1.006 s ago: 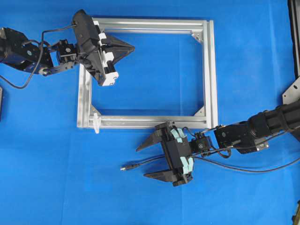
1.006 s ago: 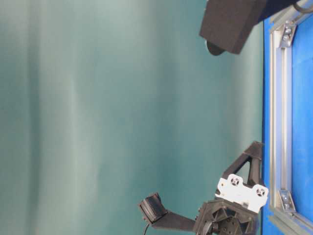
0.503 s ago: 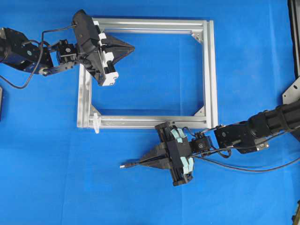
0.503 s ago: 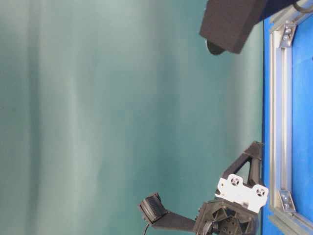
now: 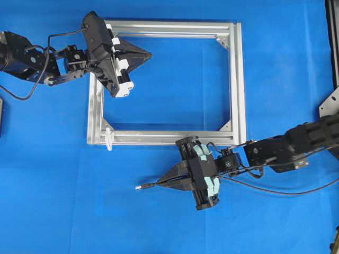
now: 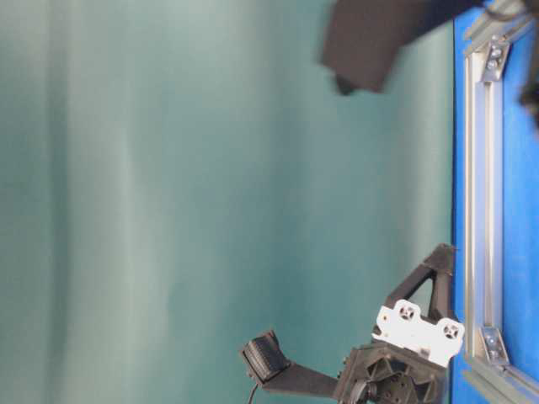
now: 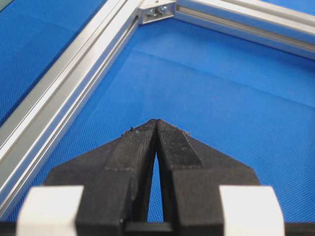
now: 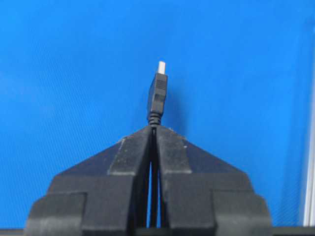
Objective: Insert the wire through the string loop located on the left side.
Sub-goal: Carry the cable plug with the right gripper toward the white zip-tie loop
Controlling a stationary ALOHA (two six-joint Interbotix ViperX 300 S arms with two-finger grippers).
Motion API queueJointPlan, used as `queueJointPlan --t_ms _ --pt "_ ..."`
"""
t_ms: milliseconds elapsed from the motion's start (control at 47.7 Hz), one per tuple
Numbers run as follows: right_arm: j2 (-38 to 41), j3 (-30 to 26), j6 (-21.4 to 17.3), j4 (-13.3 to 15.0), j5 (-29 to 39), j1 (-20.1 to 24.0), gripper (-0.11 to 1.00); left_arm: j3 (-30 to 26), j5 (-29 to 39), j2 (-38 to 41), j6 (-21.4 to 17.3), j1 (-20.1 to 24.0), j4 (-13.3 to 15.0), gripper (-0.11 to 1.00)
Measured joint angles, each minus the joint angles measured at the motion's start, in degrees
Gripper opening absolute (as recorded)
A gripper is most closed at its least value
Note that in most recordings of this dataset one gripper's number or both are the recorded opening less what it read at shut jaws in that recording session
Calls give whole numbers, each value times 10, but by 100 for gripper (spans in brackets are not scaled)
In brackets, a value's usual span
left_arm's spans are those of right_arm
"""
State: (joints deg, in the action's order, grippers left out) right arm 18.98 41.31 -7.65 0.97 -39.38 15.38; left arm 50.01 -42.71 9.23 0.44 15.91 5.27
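The wire (image 5: 265,189) is a thin black cable running in from the right across the blue mat. My right gripper (image 5: 161,182) is shut on it just behind its plug (image 5: 140,186). In the right wrist view the plug (image 8: 157,92) sticks out past the closed tips of the right gripper (image 8: 153,129), pale end forward. The string loop (image 5: 109,138) is a small white tie at the lower left corner of the silver frame (image 5: 236,84), up and left of the plug. My left gripper (image 5: 150,53) is shut and empty over the frame's upper left; its tips (image 7: 156,121) meet above bare mat.
The rectangular aluminium frame has corner brackets (image 7: 156,11) and lies flat on the mat. In the table-level view its rail (image 6: 476,210) runs along the right edge. A blurred dark part of the right arm (image 6: 364,42) shows at the top. More hardware sits at the right edge (image 5: 329,103).
The right gripper stood open round the wire a second ago and has shut on it behind the plug. Since then the right arm has shifted a little, blurring in the table-level view. The left arm is still.
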Motion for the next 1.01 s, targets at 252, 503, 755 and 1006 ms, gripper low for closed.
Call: queueJointPlan --t_ms 252,503,755,1006 --pt "-78 1 3 0 67 0 0 0 0 0 1 0 0 0" --pt "-92 2 3 0 80 0 0 3 0 0 1 0 0 0" --pt "-92 2 4 0 80 0 0 4 0 0 1 1 0 0" --pt "-92 2 4 0 81 0 0 4 0 0 1 0 -1 0"
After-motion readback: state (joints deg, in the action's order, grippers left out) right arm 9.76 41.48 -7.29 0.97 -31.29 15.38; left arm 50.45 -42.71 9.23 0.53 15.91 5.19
